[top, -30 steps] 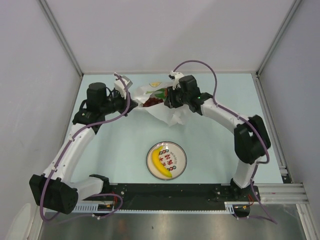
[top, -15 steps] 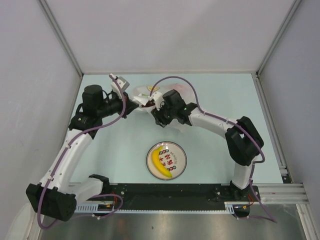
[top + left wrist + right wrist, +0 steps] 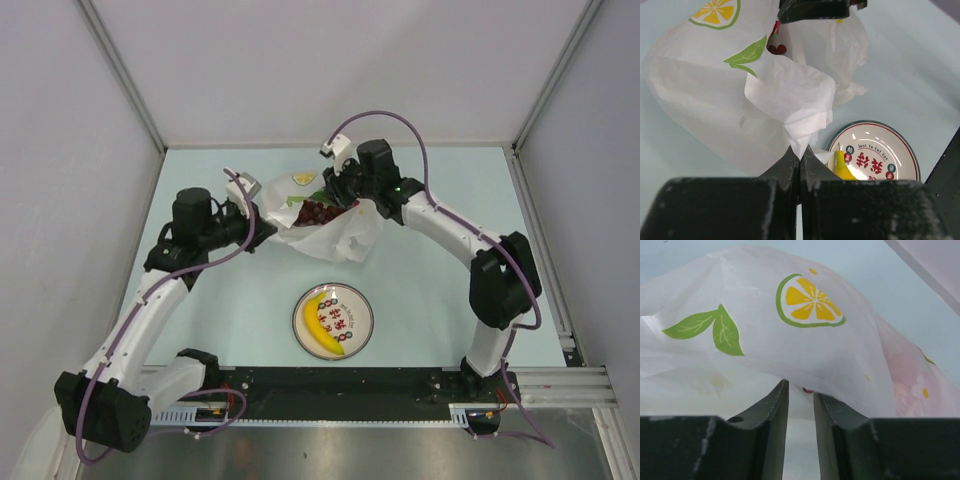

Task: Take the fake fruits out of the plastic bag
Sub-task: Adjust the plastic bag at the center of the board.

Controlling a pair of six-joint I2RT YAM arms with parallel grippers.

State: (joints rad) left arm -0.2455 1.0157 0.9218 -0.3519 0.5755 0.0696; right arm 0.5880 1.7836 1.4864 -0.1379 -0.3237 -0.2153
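Holding the bag mouth open: one fruit out, grapes exposed

Item 1, nearest. The plate [image 3: 365, 305] stands on the worktop [image 3: 430, 290], well apart from the bag. The banana [image 3: 320, 322] lies on it, already out and unchanged over the last second.

Item 2. The left hand [image 3: 800, 155] has its fingers pressed together, pinching a crumpled fold of the plastic bag [image 3: 340, 235] at its near-left side. It sits slightly nearer than a second ago, drawing that side out.

Item 3. The plastic bag lies mid-worktop, beyond the plate, with its mouth facing up. Half a second ago the right hand reached across it and hid the contents; now they are uncovered.

Item 4. The grapes [image 3: 318, 212] show as a dark bunch inside the mouth, with some green beside them, not yet taken out. The other fruits are not identifiable.

Item 5, farthest. The right hand [image 3: 800, 385] is back at the bag's far rim. Its fingers stand a narrow gap apart with bag film draped over the tips; whether anything is gripped cannot be told.

Assessment. The reach-in appears to have brought nothing out. The grapes look the readiest next pick. Most of the task remains.
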